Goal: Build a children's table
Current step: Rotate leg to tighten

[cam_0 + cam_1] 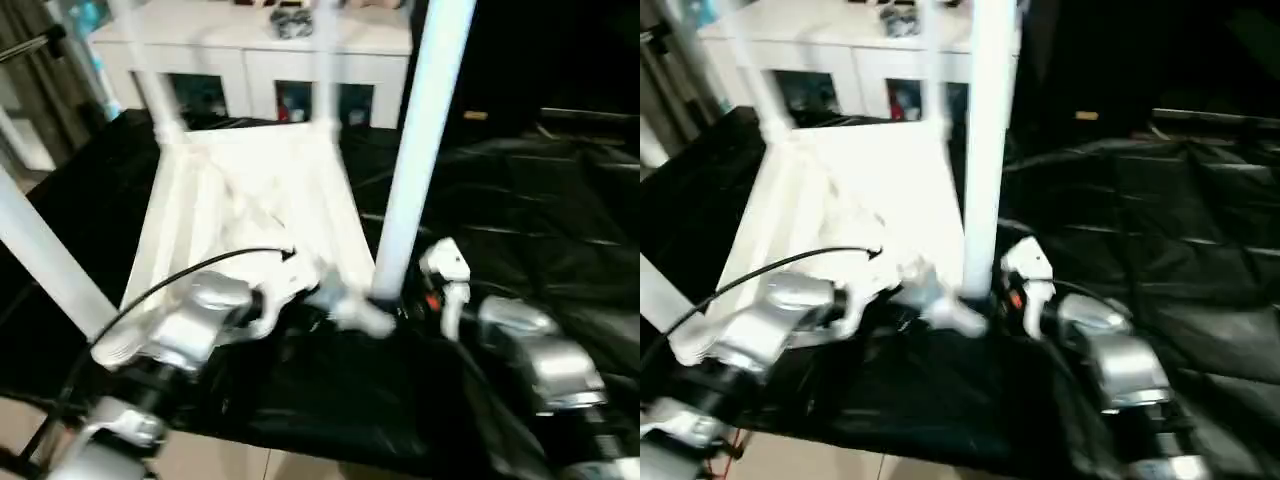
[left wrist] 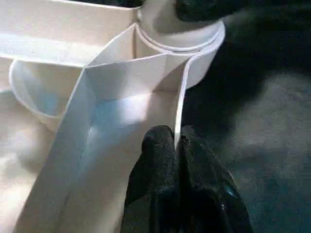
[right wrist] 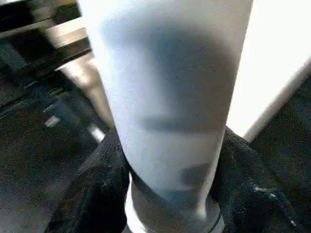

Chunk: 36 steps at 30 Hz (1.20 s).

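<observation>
Black plastic sheeting (image 1: 520,250) covers the worktop, and a white cabinet (image 1: 250,60) stands well beyond it. On the sheeting the tabletop (image 1: 250,200) lies upside down, ribbed underside up, with legs standing in its corner sockets.

The left pincer (image 2: 176,145) is closed, its two black fingers pinching a thin upright rib of the tabletop (image 2: 182,97) just short of a corner socket (image 2: 194,34). The right pincer (image 3: 170,165) wraps the lowest part of the near leg (image 1: 420,140), one finger on each side of the tube, right above the socket collar.

The main risk is the leg binding. It looks only loosely seated, and if the right pincer pushes or twists off the tube's own line, the taper may jam askew rather than drive home. The smooth, tapered tube could also slide up through the fingers under load.

The left hold is slight: a thin rib may flex or slip free, and then the tabletop could skate on the slick sheeting or tip, shaking the other legs (image 1: 150,80), which rise beyond the pincers.
</observation>
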Tool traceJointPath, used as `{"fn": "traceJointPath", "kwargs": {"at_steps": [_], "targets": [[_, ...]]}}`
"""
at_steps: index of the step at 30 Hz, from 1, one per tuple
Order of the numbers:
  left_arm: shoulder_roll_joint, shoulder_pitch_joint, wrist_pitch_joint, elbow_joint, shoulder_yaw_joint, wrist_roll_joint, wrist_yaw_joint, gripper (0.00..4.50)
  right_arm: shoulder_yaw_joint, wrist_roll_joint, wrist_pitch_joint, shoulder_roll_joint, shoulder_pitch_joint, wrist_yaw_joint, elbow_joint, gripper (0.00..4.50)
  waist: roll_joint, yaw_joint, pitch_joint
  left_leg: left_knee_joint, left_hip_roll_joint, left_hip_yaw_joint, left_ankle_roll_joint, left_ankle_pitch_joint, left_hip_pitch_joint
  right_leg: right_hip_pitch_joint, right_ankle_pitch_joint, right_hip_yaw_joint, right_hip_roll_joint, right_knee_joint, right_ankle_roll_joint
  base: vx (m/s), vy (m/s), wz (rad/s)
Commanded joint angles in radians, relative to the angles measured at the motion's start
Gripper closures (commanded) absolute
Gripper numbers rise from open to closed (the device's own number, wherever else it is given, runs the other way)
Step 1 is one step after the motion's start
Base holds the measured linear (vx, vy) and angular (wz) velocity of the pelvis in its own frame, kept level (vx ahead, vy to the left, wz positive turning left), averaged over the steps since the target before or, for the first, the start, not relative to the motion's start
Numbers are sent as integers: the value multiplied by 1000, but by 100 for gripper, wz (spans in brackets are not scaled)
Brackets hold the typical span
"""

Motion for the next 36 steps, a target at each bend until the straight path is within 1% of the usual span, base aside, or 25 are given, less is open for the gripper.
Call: {"fn": "traceJointPath", "kwargs": {"at_steps": [1, 2, 3, 4, 5, 6, 7, 8, 11, 12, 13, 16, 17, 18, 20, 22, 25, 26, 28, 29, 31, 32, 33, 35, 36], "targets": [[-64, 3, 37, -10, 41, -9, 160, 450, 86, -6, 38, 84, 20, -38, 40, 249, -16, 5, -44, -69, 7, -6, 18, -248, -17, 49, -425, 29, -46, -101, -132, 0, 0, 0], [-86, 5, 46, -18, 41, -6, 184, 450, 78, -29, 46, 115, 14, -111, 57, 249, -16, 1, -44, -69, 7, -6, 17, -248, -17, 47, -419, 29, -46, -101, -131, 0, 0, 0], [-97, 11, 50, -28, 35, -5, 186, 450, 73, -34, 52, 131, 10, -135, 64, 249, -19, -9, -45, -70, 6, -8, 18, -251, -19, 49, -409, 28, -45, -99, -134, 0, 0, 0], [-103, 16, 53, -35, 31, -5, 186, 450, 71, -36, 56, 141, 8, -146, 67, 249, -17, -18, -45, -71, 6, -8, 19, -261, -19, 48, -407, 27, -45, -101, -136, 0, 0, 0], [-103, 16, 53, -35, 31, -5, 186, 450, 71, -36, 56, 141, 8, -146, 67, 215, -17, -18, -45, -71, 6, -8, 19, -261, -19, 48, -407, 27, -45, -101, -136, 0, 0, 0], [-100, 20, 39, -37, 16, -5, 166, 450, 73, -26, 52, 138, 6, -119, 64, 195, -14, -24, -47, -70, 6, -10, 30, -260, -22, 53, -384, 27, -47, -99, -144, 0, 0, 0], [-96, 21, 32, -37, 10, -5, 156, 450, 77, -24, 49, 131, 7, -104, 60, 181, -16, -26, -49, -68, 7, -8, 40, -253, -21, 51, -351, 28, -46, -99, -156, 0, 0, 0], [-92, 22, 27, -39, 9, -9, 145, 450, 81, -19, 52, 120, 8, -78, 51, 176, -10, -24, -51, -67, 9, -6, 46, -241, -17, 49, -311, 29, -46, -97, -175, 0, 0, 0], [-67, 25, -12, -50, 1, -17, 88, 450, 100, -6, 60, 65, 16, 15, 5, 150, -11, -20, -55, -61, 10, -3, 72, -194, -19, 57, -204, 30, -45, -89, -211, 0, 0, 0], [-55, 26, -18, -55, -4, -21, 63, 450, 113, -10, 51, 39, 19, 47, -10, 139, -3, -17, -56, -61, 10, -3, 75, -183, -18, 58, -187, 30, -46, -87, -217, 0, 0, 0], [-46, 29, -21, -62, -7, -22, 44, 450, 123, -16, 42, 19, 22, 70, -23, 139, -7, -17, -58, -57, 10, -2, 85, -161, -19, 61, -140, 30, -45, -82, -231, 0, 0, 0], [26, 43, -87, -95, -33, -51, -107, 450, 138, 16, 23, -83, 32, 229, -75, 129, -2, -13, -63, -52, 10, -1, 114, -115, -17, 66, -40, 29, -46, -72, -264, 0, 0, 0], [39, 47, -104, -103, -36, -60, -139, 450, 141, 24, 25, -101, 35, 259, -85, 129, 2, -12, -63, -50, 12, 1, 127, -109, -16, 66, -8, 29, -46, -69, -278, 0, 0, 0], [47, 49, -107, -106, -39, -64, -154, 450, 144, 26, 25, -110, 35, 274, -88, 129, 1, -10, -63, -50, 13, 2, 132, -108, -15, 65, 0, 29, -45, -69, -282, 0, 0, 0], [91, 55, -112, -120, -57, -79, -239, 450, 156, 38, 33, -160, 38, 353, -109, 129, 2, 4, -60, -53, 17, 3, 133, -119, -9, 63, -32, 27, -46, -70, -286, 0, 0, 0], [121, 56, -124, -120, -71, -81, -293, 450, 162, 49, 44, -186, 38, 400, -126, 144, 11, 14, -59, -54, 23, 4, 122, -135, -3, 58, -55, 27, -45, -71, -288, 0, 0, 0], [133, 53, -133, -108, -77, -78, -316, 450, 172, 59, 50, -202, 39, 431, -136, 163, 9, 28, -59, -55, 26, 6, 99, -151, 2, 54, -48, 28, -46, -67, -294, 0, 0, 0], [137, 48, -138, -96, -78, -74, -319, 450, 176, 63, 54, -206, 38, 441, -139, 173, 9, 33, -55, -58, 25, 5, 82, -175, 0, 55, -78, 28, -47, -69, -287, 0, 0, 0], [138, 38, -152, -73, -78, -60, -306, 450, 185, 65, 61, -200, 36, 443, -141, 186, 8, 34, -55, -59, 23, 4, 67, -194, -1, 56, -108, 29, -47, -71, -273, 0, 0, 0], [134, 37, -149, -70, -75, -60, -299, 450, 189, 71, 73, -196, 38, 445, -145, 206, 2, 34, -54, -59, 22, 3, 60, -202, -2, 56, -130, 30, -49, -73, -261, 0, 0, 0], [134, 36, -149, -70, -72, -68, -297, 450, 195, 84, 89, -198, 39, 457, -153, 206, 0, 35, -53, -60, 21, 3, 55, -202, -3, 57, -157, 32, -51, -75, -250, 0, 0, 0], [135, 37, -146, -71, -71, -71, -295, 450, 197, 90, 95, -198, 41, 462, -157, 219, -2, 37, -52, -61, 20, 2, 52, -202, -4, 56, -201, 33, -52, -78, -233, 0, 0, 0], [133, 41, -140, -73, -68, -72, -286, 450, 198, 95, 102, -197, 47, 463, -164, 219, -8, 37, -52, -60, 20, 3, 53, -198, -4, 56, -207, 33, -52, -79, -228, 0, 0, 0], [126, 48, -126, -77, -60, -69, -265, 450, 199, 101, 111, -193, 58, 458, -172, 224, -2, 39, -53, -59, 20, 2, 51, -182, -4, 54, -205, 34, -52, -78, -221, 0, 0, 0], [114, 58, -102, -86, -46, -65, -228, 450, 195, 104, 119, -187, 71, 443, -180, 227, -3, 39, -53, -59, 21, 3, 51, -178, -4, 54, -196, 35, -51, -77, -221, 0, 0, 0]]}}
